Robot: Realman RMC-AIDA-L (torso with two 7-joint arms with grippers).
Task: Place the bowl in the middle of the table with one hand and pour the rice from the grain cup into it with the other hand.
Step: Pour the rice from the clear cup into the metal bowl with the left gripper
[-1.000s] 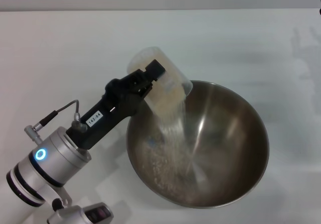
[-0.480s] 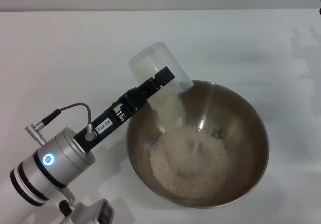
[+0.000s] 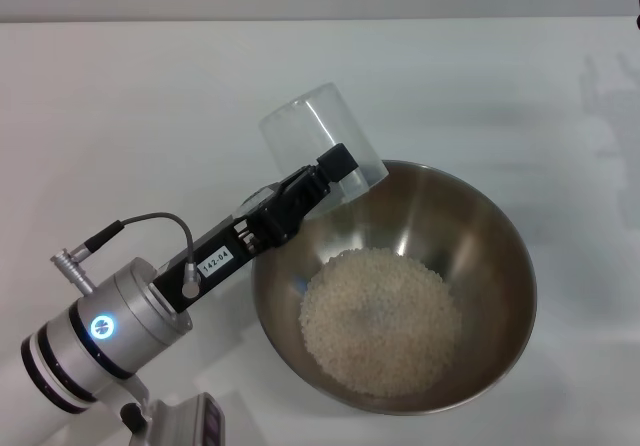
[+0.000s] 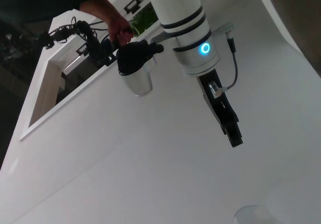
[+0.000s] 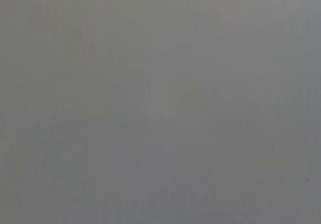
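The steel bowl [image 3: 500,256] sits on the white table [image 3: 120,96], right of centre in the head view. The rice [image 3: 380,321] lies in a loose heap on its bottom. My left gripper [image 3: 325,163] is shut on the clear grain cup [image 3: 310,126] and holds it tipped over the bowl's far left rim, mouth down toward the bowl. The cup looks empty and no grains are falling. The right arm is outside the head view; the left wrist view shows its gripper [image 4: 232,132] hanging above bare table. The right wrist view is plain grey.
My left arm [image 3: 110,331] reaches in from the front left, close to the bowl's left rim. In the left wrist view a person's hand [image 4: 118,25] and dark equipment [image 4: 80,38] show beyond the table's edge.
The stream of rice from the cup has stopped and the grains have settled into a heap in the bowl. The cup has emptied, and my left wrist has rolled further.
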